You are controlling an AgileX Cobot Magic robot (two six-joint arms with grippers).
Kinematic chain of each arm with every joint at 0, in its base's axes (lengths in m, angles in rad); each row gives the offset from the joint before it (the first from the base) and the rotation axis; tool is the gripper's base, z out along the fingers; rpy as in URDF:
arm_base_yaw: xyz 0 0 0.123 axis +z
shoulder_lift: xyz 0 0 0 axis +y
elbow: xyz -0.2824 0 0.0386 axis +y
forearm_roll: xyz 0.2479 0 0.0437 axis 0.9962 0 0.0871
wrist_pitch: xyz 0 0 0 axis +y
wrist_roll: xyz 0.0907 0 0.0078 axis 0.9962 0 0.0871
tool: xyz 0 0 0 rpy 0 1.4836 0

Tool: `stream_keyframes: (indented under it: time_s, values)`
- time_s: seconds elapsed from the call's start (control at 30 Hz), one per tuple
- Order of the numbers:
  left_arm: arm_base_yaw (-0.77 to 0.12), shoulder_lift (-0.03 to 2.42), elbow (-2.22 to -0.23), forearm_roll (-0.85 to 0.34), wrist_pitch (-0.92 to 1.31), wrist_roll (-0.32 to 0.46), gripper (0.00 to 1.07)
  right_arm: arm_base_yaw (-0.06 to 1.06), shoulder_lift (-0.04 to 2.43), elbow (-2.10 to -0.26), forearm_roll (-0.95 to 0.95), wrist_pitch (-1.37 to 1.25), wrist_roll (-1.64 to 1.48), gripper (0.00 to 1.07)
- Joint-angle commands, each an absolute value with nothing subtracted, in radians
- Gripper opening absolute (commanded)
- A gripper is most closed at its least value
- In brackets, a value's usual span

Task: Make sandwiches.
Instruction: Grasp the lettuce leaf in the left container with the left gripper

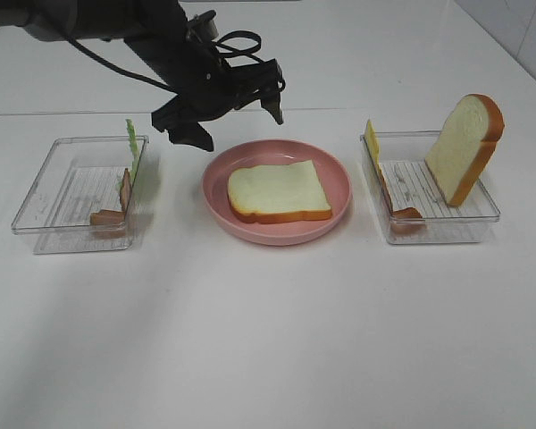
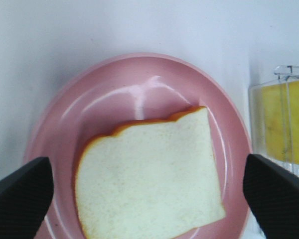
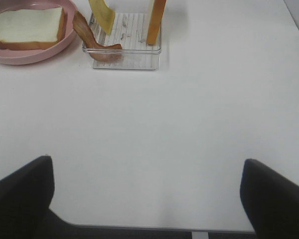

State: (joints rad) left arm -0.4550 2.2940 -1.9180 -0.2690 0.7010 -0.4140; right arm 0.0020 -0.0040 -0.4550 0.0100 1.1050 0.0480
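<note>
Lying flat, bread slice (image 1: 277,190) sits inside plate rim (image 1: 340,192).

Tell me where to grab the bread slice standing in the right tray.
Grip the bread slice by its top crust from above, likely with jaws across its flat faces. It stands on edge in the right tray, top clear of the walls, base boxed in.

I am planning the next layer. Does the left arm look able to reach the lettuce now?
Probably yes. The left gripper is open and empty above the plate, and the lettuce stands upright in the left tray, against the wall nearest the plate, with nothing over it.
</note>
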Motion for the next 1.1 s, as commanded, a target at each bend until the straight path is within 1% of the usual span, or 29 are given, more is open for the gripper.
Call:
stream_keyframes:
  time_s: [0.03, 0.07, 0.1, 0.13, 0.23, 0.3, 0.33, 0.37, 0.4, 0.43, 0.5, 0.57, 0.7, 0.8, 0.83, 0.9, 0.93, 0.97, 1.0, 1.03, 1.07, 1.1]
  values:
    - [-0.461, 2.295, -1.981, -0.191, 0.775, -0.444, 0.96, -0.001, -0.038, -0.454, 0.012, 1.101, 0.052, 0.99]
    - [-0.461, 2.295, -1.981, -0.191, 0.775, -0.444, 0.96, -0.001, -0.038, -0.454, 0.012, 1.101, 0.052, 0.99]
    - [-0.461, 2.295, -2.022, -0.180, 0.812, -0.433, 0.95, -0.001, -0.038, -0.454, 0.012, 1.101, 0.052, 0.99]
    - [-0.461, 2.294, -2.069, -0.172, 0.867, -0.404, 0.95, -0.001, -0.038, -0.454, 0.012, 1.101, 0.052, 0.99]
    - [-0.461, 2.294, -2.093, -0.167, 0.904, -0.387, 0.95, -0.001, -0.038, -0.454, 0.012, 1.101, 0.052, 0.99]
    - [-0.461, 2.294, -2.234, -0.149, 1.085, -0.271, 0.95, -0.001, -0.038, -0.454, 0.012, 1.101, 0.052, 0.99]
    - [-0.461, 2.294, -2.234, -0.149, 1.085, -0.271, 0.95, -0.001, -0.038, -0.454, 0.012, 1.101, 0.052, 0.99]
    - [-0.461, 2.294, -2.264, -0.146, 1.128, -0.248, 0.95, -0.001, -0.038, -0.454, 0.012, 1.101, 0.052, 0.99]
    - [-0.459, 2.294, -2.338, -0.126, 1.237, -0.210, 0.95, -0.001, -0.038, -0.454, 0.012, 1.101, 0.052, 0.99]
    - [-0.459, 2.294, -2.338, -0.126, 1.237, -0.210, 0.95, -0.001, -0.038, -0.454, 0.012, 1.101, 0.052, 0.99]
    - [-0.459, 2.286, -2.414, -0.096, 1.317, -0.185, 0.95, -0.001, -0.038, -0.454, 0.012, 1.101, 0.052, 0.99]
    - [-0.459, 2.270, -2.416, -0.095, 1.317, -0.182, 0.95, -0.001, -0.038, -0.454, 0.012, 1.101, 0.052, 0.99]
    - [-0.459, 2.201, -2.414, -0.094, 1.317, -0.177, 0.95, -0.001, -0.038, -0.454, 0.012, 1.101, 0.052, 0.99]
    - [-0.459, 2.137, -2.382, -0.062, 1.317, -0.173, 0.95, -0.001, -0.038, -0.454, 0.012, 1.101, 0.052, 0.99]
    - [-0.452, 2.086, -2.328, -0.044, 1.317, -0.173, 0.95, -0.001, -0.038, -0.454, 0.012, 1.101, 0.052, 0.99]
    - [-0.452, 2.054, -2.294, -0.035, 1.317, -0.173, 0.95, -0.001, -0.038, -0.454, 0.012, 1.101, 0.052, 0.99]
    - [-0.441, 1.985, -2.219, -0.021, 1.317, -0.173, 0.95, -0.001, -0.038, -0.454, 0.012, 1.101, 0.052, 0.99]
    - [-0.441, 1.985, -2.219, -0.021, 1.317, -0.173, 0.95, -0.001, -0.038, -0.454, 0.012, 1.101, 0.052, 0.99]
    - [-0.441, 1.919, -2.140, -0.008, 1.317, -0.173, 0.95, -0.001, -0.038, -0.454, 0.012, 1.101, 0.052, 0.99]
    - [-0.441, 1.919, -2.140, -0.008, 1.317, -0.173, 0.95, -0.001, -0.038, -0.454, 0.012, 1.101, 0.052, 0.99]
    - [-0.441, 1.846, -2.053, 0.027, 1.317, -0.174, 0.95, -0.001, -0.038, -0.454, 0.012, 1.101, 0.052, 0.99]
    - [-0.441, 1.818, -2.012, 0.042, 1.317, -0.176, 0.95, -0.001, -0.038, -0.454, 0.012, 1.101, 0.052, 0.99]
